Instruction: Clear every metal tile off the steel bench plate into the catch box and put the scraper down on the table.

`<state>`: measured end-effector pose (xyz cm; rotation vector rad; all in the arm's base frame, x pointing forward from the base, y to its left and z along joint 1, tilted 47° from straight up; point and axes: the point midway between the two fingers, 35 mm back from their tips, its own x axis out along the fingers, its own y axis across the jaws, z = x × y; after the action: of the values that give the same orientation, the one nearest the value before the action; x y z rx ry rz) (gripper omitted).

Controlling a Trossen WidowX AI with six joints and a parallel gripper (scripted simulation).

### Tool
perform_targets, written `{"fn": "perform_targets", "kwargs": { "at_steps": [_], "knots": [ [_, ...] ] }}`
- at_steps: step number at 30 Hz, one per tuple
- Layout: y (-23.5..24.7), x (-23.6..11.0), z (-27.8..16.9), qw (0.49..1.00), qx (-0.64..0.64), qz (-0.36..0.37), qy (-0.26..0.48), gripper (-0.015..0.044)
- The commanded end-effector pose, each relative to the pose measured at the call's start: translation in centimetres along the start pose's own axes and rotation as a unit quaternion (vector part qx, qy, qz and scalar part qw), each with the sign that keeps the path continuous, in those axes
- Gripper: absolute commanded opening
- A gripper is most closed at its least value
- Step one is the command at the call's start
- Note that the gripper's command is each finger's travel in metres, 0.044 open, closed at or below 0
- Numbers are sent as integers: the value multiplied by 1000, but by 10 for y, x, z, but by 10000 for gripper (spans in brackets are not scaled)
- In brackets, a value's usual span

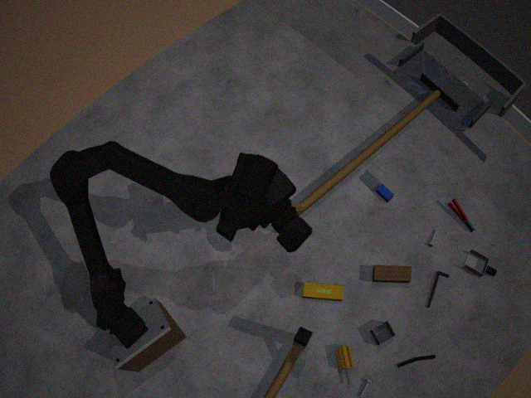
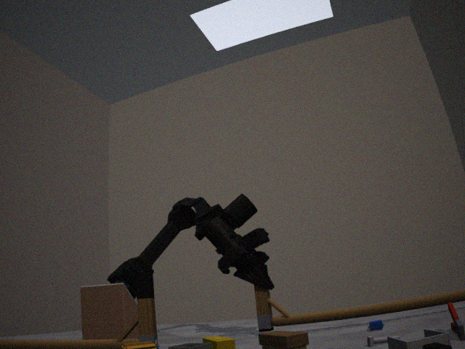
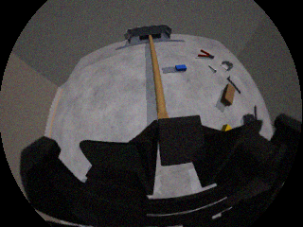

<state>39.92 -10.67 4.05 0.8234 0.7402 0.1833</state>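
- The tabletop (image 1: 240, 85) is a big mottled grey slab, looks like rough concrete.
- The steel bench plate (image 1: 433, 92) and its dark-walled catch box (image 1: 479, 55) sit at the far corner; can't spot any tiles on the plate in this light.
- The long scraper (image 1: 368, 152) is a stiff wooden pole with a dark blade resting on the plate. Probably tip-heavy when held by the near end, so expect leverage.
- The jaws (image 1: 295, 210) are clamped on that near end.

grey table (image 1: 240, 85) carries a blue block (image 1: 384, 191), yellow box (image 1: 323, 291), brown block (image 1: 392, 273), catch box (image 1: 471, 46).
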Motion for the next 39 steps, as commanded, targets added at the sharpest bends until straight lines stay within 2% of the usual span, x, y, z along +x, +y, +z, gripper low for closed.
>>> {"fn": "perform_targets", "kwargs": {
  "at_steps": [1,39],
  "knots": [
    [1,-7,0,1000,-5,1,-8,0],
    [1,-32,-36,1000,-4,0,-9,0]
  ]
}}
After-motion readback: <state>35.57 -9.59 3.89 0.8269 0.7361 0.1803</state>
